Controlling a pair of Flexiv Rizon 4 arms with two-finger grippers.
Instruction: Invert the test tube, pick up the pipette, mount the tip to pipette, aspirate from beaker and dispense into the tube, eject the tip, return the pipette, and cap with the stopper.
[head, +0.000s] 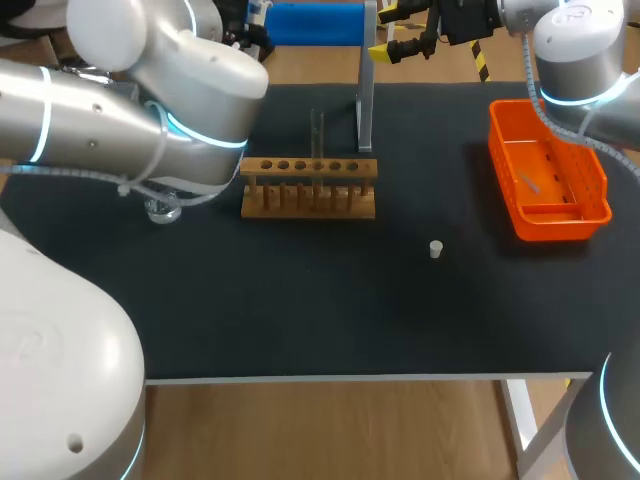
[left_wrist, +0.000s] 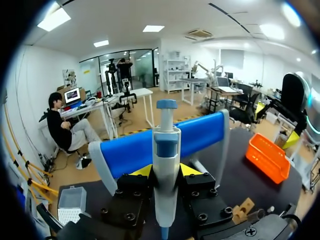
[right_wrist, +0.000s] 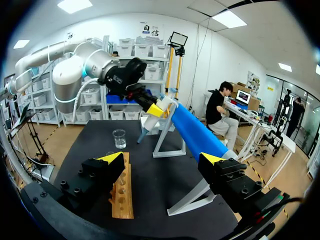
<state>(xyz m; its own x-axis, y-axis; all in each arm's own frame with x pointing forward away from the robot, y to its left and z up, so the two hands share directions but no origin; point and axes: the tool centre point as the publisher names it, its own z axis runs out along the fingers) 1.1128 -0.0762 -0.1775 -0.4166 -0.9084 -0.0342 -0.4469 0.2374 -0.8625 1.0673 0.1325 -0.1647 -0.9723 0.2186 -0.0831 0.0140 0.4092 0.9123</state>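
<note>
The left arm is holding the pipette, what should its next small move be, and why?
Probably swing the left gripper toward the tip box beside it. It is shut on the pipette, whose lower end seems bare, so a tip likely has to go on before visiting the beaker.

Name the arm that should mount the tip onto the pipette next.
Left. The left gripper is shut on the pipette, and the tip box sits close beside it. The right gripper is open and holds nothing.
</note>
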